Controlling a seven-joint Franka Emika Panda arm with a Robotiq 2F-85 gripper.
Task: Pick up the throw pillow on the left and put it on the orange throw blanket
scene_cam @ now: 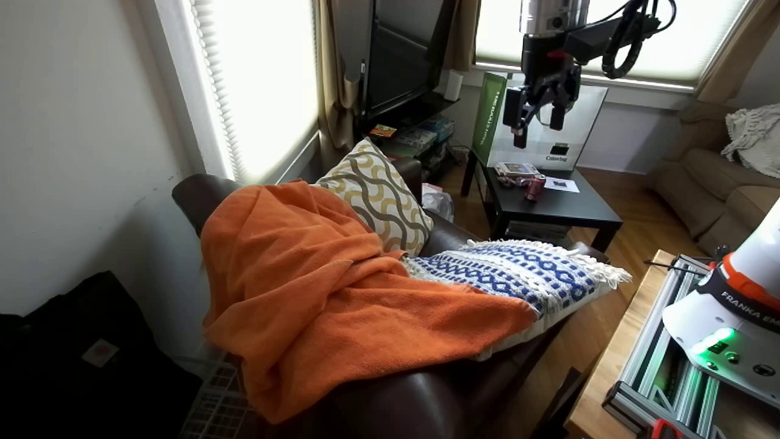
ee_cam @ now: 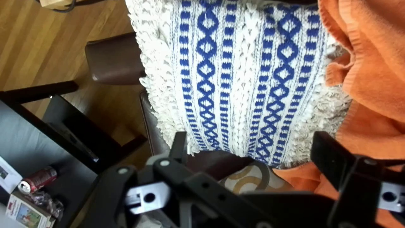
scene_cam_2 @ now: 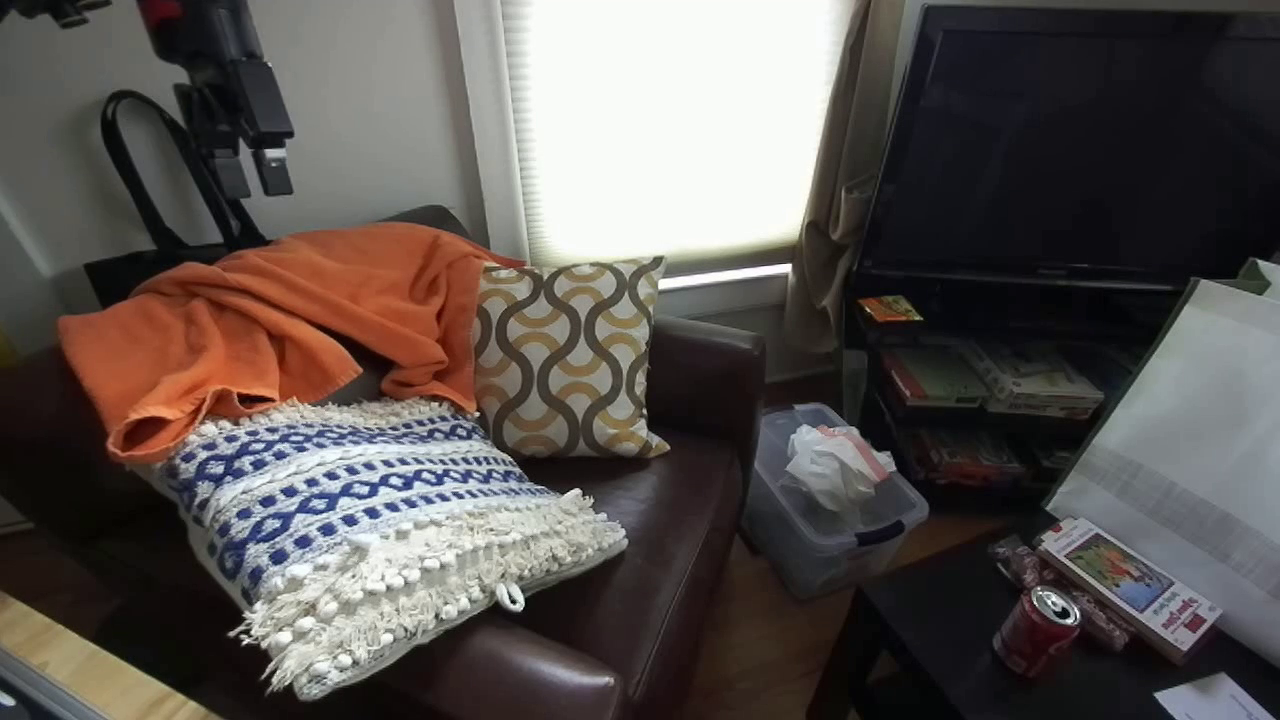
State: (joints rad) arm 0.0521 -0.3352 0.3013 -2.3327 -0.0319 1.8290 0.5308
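Observation:
The throw pillow, square and cream with a brown and gold wavy lattice, leans upright in the armchair's corner in both exterior views (scene_cam: 384, 195) (scene_cam_2: 570, 360). Only part of it shows between the fingers in the wrist view (ee_cam: 250, 175). The orange throw blanket (scene_cam: 341, 305) lies rumpled over the chair's back and arm; it also shows in an exterior view (scene_cam_2: 300, 310) and the wrist view (ee_cam: 379, 69). It touches the pillow's edge. My gripper (scene_cam: 538, 129) hangs in the air above the chair, pointing down, apart from everything (scene_cam_2: 253, 180). In the wrist view its fingers (ee_cam: 250, 142) are wide open and empty.
A white pillow with blue zigzags and fringe (scene_cam_2: 380, 490) lies on the dark leather armchair (scene_cam_2: 650, 500), partly under the blanket. A black coffee table (scene_cam: 554, 207) holds a red can (scene_cam: 534, 188), a book and a large bag (scene_cam: 548, 128). A television (scene_cam_2: 1060, 150) stands behind.

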